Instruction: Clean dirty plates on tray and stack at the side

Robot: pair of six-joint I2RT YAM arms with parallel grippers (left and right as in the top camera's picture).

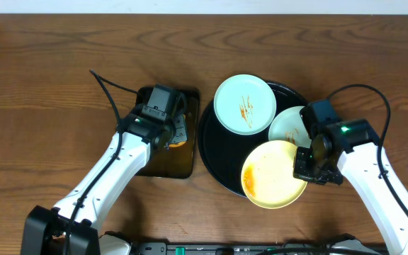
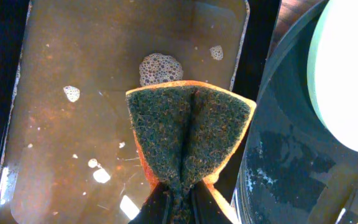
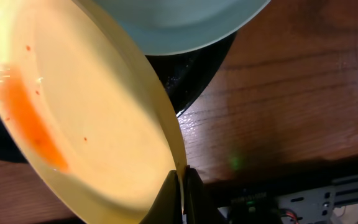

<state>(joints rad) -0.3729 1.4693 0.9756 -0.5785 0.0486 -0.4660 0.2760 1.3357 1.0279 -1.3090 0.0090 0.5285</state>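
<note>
Right end effector [image 3: 180, 179] clamped on the rim of the yellow plate [image 3: 86, 112]; left end effector [image 2: 179, 194] clamped on a sponge [image 2: 188, 130].

From overhead, all three plates are seen: two mint plates on the round tray [image 1: 218, 152], at its far side, and the yellow one held over its near rim above the wooden surface [image 1: 48, 85]. Only in the right wrist view is the pinched rim made out, along with an orange smear [image 3: 27, 115]. Only in the left wrist view is the sponge shown folded, dark side up, over the rectangular tray [image 2: 73, 62] of brown water and foam [image 2: 160, 67].
</note>
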